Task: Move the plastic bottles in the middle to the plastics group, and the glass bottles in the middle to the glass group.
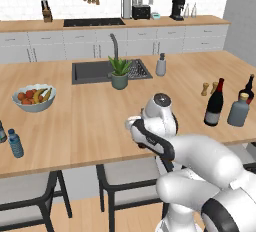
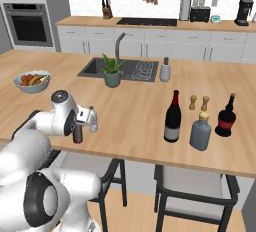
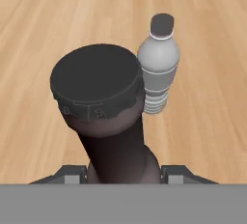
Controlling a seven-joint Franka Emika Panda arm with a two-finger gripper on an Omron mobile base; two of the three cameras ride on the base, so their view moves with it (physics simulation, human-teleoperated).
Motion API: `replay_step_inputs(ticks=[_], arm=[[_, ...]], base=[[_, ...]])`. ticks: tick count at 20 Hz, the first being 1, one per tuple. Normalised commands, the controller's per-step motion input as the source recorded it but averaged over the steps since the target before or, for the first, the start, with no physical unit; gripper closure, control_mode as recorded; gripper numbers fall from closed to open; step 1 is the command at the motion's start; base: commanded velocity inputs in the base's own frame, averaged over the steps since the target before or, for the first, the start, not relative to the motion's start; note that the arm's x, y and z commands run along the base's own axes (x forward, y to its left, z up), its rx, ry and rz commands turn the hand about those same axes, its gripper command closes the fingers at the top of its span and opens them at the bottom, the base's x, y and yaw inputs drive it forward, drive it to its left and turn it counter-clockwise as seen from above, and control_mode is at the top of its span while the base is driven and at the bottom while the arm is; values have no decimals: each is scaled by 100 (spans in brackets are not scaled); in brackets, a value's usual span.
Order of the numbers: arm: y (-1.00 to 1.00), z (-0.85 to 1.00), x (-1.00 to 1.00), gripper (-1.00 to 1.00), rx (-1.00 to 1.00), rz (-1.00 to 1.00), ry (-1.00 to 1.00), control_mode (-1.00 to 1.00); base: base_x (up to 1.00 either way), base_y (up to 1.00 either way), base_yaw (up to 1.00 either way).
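Dark-brown bottle [image 3: 113, 121] is seen clamped below its neck between the gripper [image 3: 123, 175] jaws, closed tight on it; the lower body is cut off by the frame edge in the hand view, and in the right base view just a dark stub shows under the hand. Fingertips are seen on either side of the bottle. One clear water bottle [image 3: 157, 68] stands upright just beyond the brown bottle, touching or nearly so; cannot be told which. Its cap looks dark here, colour hard to judge.

Rel. to the sink [image 1: 95, 71]: 1 wine bottle [image 1: 214, 103] w/ red foil is seen toward the near right, 1 squat grey bottle [image 1: 239, 109] and 1 dark red-labelled bottle [image 1: 247, 88] further right, the latter partly cut off by the frame. 2 small mills [image 1: 209, 88] stand behind them. Near left of sink: 1 blue-tinted bottle [image 1: 15, 143]; a 2nd bottle [image 1: 2, 132] beside it is cropped, colour unclear
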Motion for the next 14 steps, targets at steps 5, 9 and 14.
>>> replay_step_inputs(ticks=[5, 9, 14], arm=[[-93, 39, 1, 100, 0, 0, 0, -100], [-100, 31, 40, 100, 0, 0, 0, -100], [-98, 35, 35, 100, 0, 0, 0, -100]], base=[[0, 0, 0], [0, 0, 0], [0, 0, 0]])
